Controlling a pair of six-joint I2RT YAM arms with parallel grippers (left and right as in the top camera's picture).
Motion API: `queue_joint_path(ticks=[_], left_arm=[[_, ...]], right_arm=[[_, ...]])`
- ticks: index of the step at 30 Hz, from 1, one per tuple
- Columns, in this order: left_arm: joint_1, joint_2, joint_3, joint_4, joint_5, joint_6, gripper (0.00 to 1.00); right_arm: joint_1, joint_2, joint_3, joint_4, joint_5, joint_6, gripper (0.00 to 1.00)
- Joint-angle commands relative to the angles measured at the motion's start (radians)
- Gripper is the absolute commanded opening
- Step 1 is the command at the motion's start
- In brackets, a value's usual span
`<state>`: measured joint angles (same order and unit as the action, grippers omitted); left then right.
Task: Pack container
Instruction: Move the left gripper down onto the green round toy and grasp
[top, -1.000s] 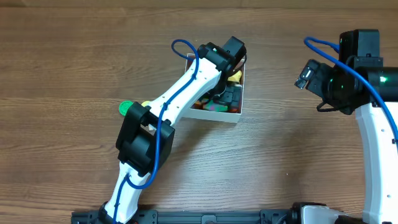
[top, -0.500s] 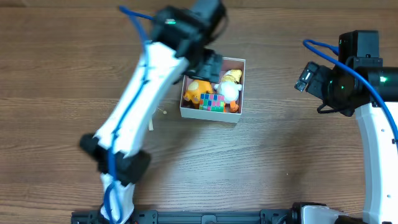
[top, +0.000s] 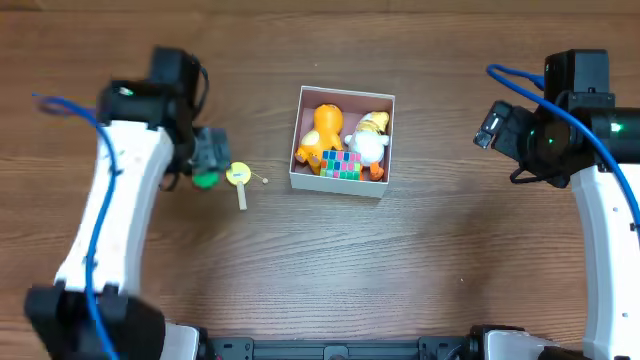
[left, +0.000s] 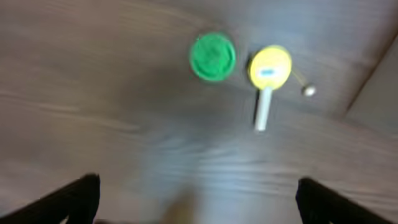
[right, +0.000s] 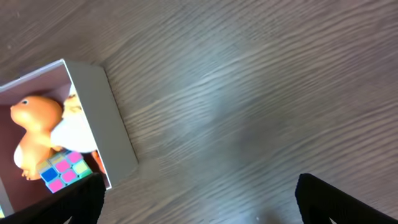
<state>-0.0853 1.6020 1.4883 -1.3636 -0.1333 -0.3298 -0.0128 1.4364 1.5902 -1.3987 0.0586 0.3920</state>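
Observation:
The container (top: 336, 184) stands mid-table, white-walled, and holds an orange toy (top: 325, 135), a white and yellow duck toy (top: 371, 140) and a coloured cube (top: 340, 165). A green disc (top: 205, 180) and a yellow disc on a white stick (top: 238, 177) lie on the table left of the container. My left gripper (top: 205, 156) hovers well above the green disc, open and empty. In the left wrist view the green disc (left: 212, 56) and the yellow disc (left: 269, 67) lie ahead of the open jaws (left: 198, 199). My right gripper (top: 490, 123) is open and empty, right of the container.
The right wrist view shows the container's white wall (right: 102, 118), the orange toy (right: 37, 134) and the cube (right: 62, 171) at the left, with bare wood between the open jaws (right: 199, 199). A small bead on a thread (left: 308, 91) lies beside the yellow disc.
My left arm has swung away from the container to the left and now hovers over the green disc. The toys in the container are uncovered. The right arm has not moved.

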Motion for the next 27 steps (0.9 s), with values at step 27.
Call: queue_joint_path(ticks=[27], left_arm=[[0.101,0.307,-0.303,0.549,0.0,0.272,0.96]], right_arm=[[-0.003,0.002,-0.002,0.021,0.008,0.0,1.0]])
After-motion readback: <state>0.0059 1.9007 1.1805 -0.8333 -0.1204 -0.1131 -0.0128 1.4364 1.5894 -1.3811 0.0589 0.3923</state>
